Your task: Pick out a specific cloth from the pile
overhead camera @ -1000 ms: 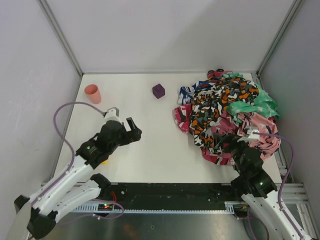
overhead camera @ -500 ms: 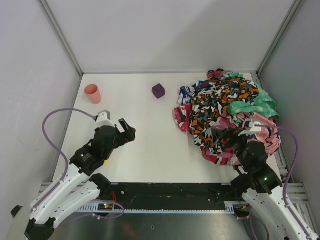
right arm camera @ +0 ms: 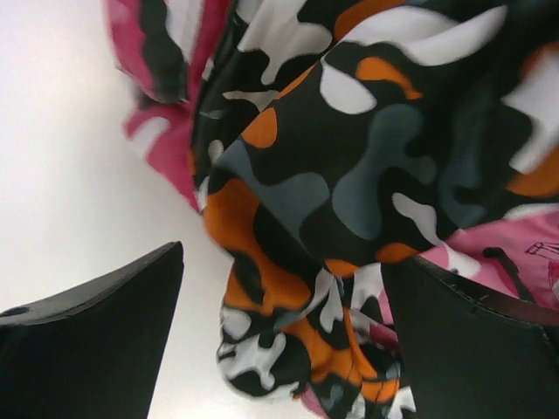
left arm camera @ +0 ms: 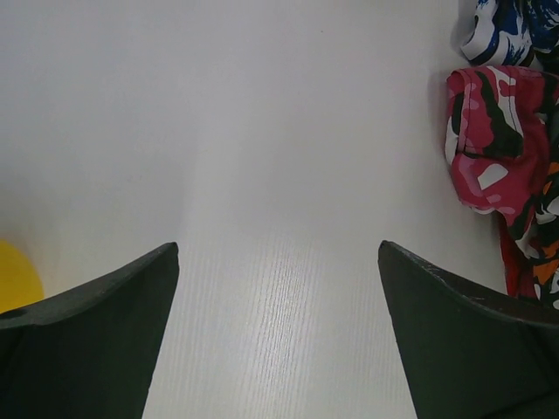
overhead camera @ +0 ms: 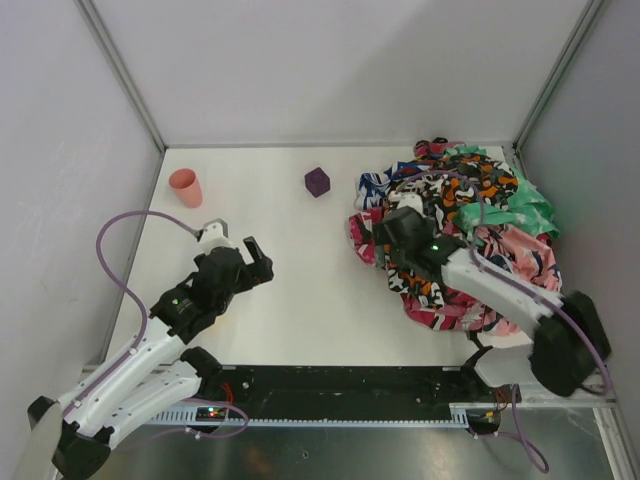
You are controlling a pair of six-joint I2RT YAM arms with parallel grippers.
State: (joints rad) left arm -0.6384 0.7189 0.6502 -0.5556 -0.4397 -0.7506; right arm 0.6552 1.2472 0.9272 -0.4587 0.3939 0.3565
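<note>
Now | right tool [right arm camera: 281, 255] spread over pile [overhead camera: 462, 190] | red cloth in view

Heaped at the far right of the table [overhead camera: 300, 300], well to the right of the left claw [overhead camera: 258, 262]: the pile [overhead camera: 450, 230]. Beyond that claw to its left, the cup [overhead camera: 185, 187]; beyond to its right, the cube [overhead camera: 317, 181]. Over the pile's left edge, the right claw [overhead camera: 388, 228].

Between the left end effector [overhead camera: 259, 259] and the pile [overhead camera: 455, 215] the counter [overhead camera: 320, 290] lies open, a wide passage. At the far edge a pink cup [overhead camera: 185, 187] and a purple cube [overhead camera: 317, 181] stand well apart. A yellow thing [left arm camera: 16, 272] lies beside the left arm [overhead camera: 150, 335]. Under the right end effector [overhead camera: 385, 232], its fingers spread, the pile's folds block the way down.
</note>
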